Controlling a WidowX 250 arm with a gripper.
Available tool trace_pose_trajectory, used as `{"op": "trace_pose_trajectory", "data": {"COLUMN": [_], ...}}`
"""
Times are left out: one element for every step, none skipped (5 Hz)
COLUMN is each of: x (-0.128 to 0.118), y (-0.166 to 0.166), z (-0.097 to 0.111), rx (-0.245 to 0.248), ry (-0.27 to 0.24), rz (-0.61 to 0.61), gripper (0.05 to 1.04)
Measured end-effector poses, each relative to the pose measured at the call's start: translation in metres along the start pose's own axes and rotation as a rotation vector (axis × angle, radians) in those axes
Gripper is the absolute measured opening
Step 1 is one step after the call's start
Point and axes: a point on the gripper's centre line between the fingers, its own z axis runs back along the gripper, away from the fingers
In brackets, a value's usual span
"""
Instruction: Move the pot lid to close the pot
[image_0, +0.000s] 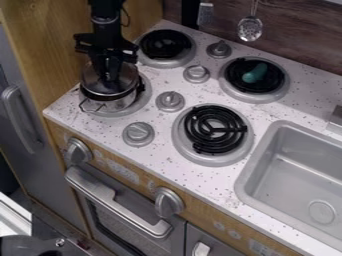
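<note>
My black gripper (108, 72) hangs at the upper left over the left front burner, its fingers close together and shut on the pot lid at its middle. The clear, metal-rimmed pot lid (95, 86) lies over the mouth of the silver pot (120, 103). Whether its rim touches the pot all around I cannot tell. The pot stands upright on the burner, with a black handle at its right side and a thin wire piece at its lower left.
A green object (254, 73) lies on the back right burner. Two more coil burners, at the back left (165, 44) and front right (215, 129), and several grey knobs surround the middle. The sink (267, 155) is at the right; a wooden panel (50, 40) rises at the left.
</note>
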Motion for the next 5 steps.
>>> {"op": "trace_pose_trajectory", "data": {"x": [-0.003,0.0,0.006,0.018,0.011], "y": [-0.001,-0.002,-0.009,-0.036,-0.063], "z": [-0.012,-0.012,0.005,0.04,0.041], "rx": [-0.006,-0.002,0.011,-0.002,-0.038], "ry": [0.04,0.021,-0.005,-0.096,-0.085], "rz": [0.0,-0.009,-0.051,-0.135,-0.179], "gripper": [0.309,0.597,0.888,1.001,1.0]}}
